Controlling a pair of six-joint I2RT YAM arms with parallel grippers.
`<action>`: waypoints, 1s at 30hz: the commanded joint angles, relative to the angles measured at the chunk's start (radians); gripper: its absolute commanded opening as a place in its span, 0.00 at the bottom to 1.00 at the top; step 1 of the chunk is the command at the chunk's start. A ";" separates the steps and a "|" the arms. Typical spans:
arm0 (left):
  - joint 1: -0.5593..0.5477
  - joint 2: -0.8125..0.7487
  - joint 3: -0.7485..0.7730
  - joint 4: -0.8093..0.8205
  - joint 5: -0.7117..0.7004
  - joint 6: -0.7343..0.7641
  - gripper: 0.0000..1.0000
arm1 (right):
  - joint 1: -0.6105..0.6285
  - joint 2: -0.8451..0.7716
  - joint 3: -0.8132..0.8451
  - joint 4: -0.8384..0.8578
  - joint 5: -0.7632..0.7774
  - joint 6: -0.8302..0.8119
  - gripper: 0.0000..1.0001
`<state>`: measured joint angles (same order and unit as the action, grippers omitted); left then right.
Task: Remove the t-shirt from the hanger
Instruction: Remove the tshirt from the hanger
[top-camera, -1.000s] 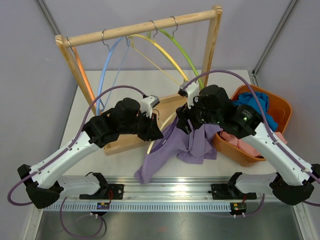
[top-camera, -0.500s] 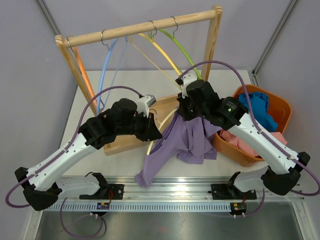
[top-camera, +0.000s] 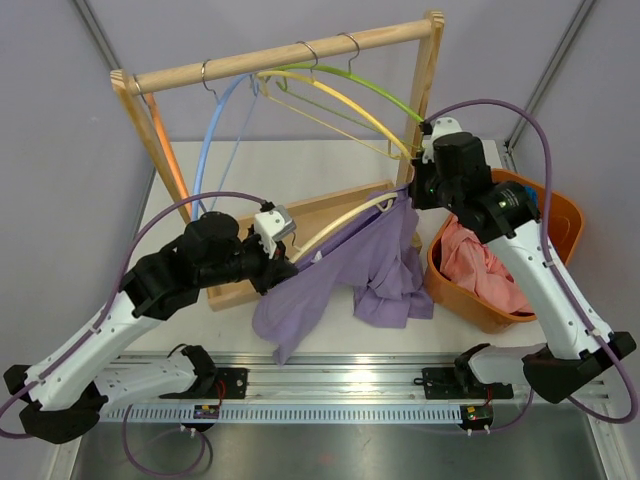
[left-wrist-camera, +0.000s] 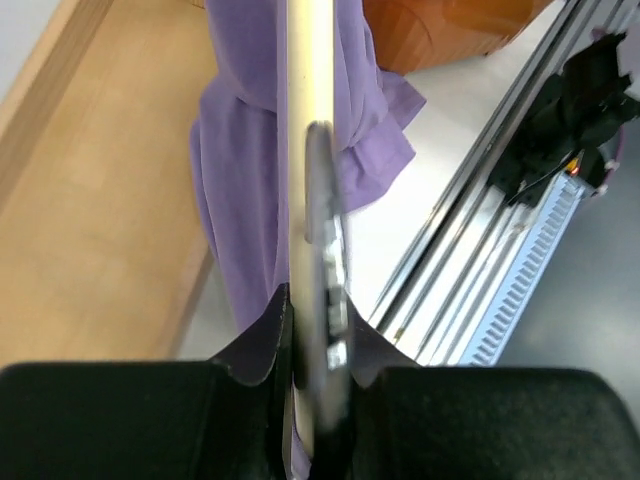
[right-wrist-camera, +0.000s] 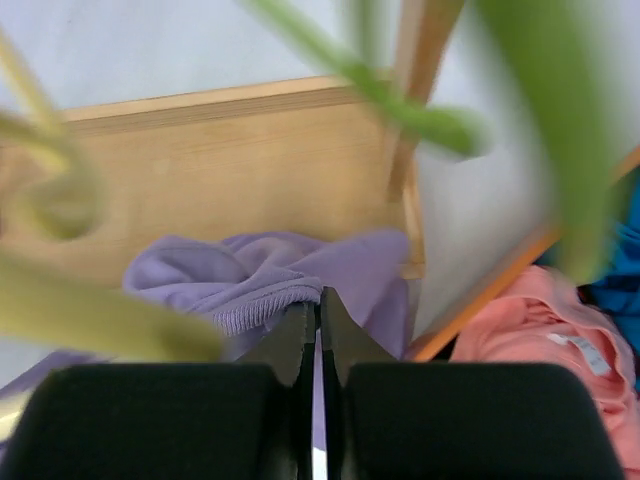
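under the rack (top-camera: 290, 52), purple t-shirt (top-camera: 345, 265) is stretched near-left to far-right, pinched by right gripper (right-wrist-camera: 318, 312); yellow hanger (top-camera: 345, 218) clamped by left gripper (left-wrist-camera: 316, 300).

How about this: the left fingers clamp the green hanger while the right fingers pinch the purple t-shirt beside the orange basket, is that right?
Not quite: the hanger is yellow, not green, as the left wrist view shows. The left fingers clamp the yellow hanger while the right fingers pinch the purple t-shirt beside the orange basket.

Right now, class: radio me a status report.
Left gripper shut on yellow hanger. Right gripper shut on purple t-shirt, not yet off. Green hanger close alongside.
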<state>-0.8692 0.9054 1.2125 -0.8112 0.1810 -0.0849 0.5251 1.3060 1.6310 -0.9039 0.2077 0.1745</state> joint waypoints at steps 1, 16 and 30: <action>-0.010 -0.026 0.045 -0.172 0.100 0.188 0.00 | -0.145 -0.050 -0.025 0.125 0.168 -0.099 0.00; -0.007 -0.060 0.088 -0.068 0.097 0.129 0.00 | -0.370 -0.044 -0.119 0.027 -0.389 -0.147 0.00; 0.006 -0.099 0.050 -0.022 0.118 0.119 0.00 | -0.606 -0.028 -0.237 0.039 -0.977 -0.219 0.00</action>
<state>-0.8692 0.8124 1.2430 -0.7425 0.2562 0.0441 -0.0257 1.3033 1.4193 -0.9859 -0.7002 0.0452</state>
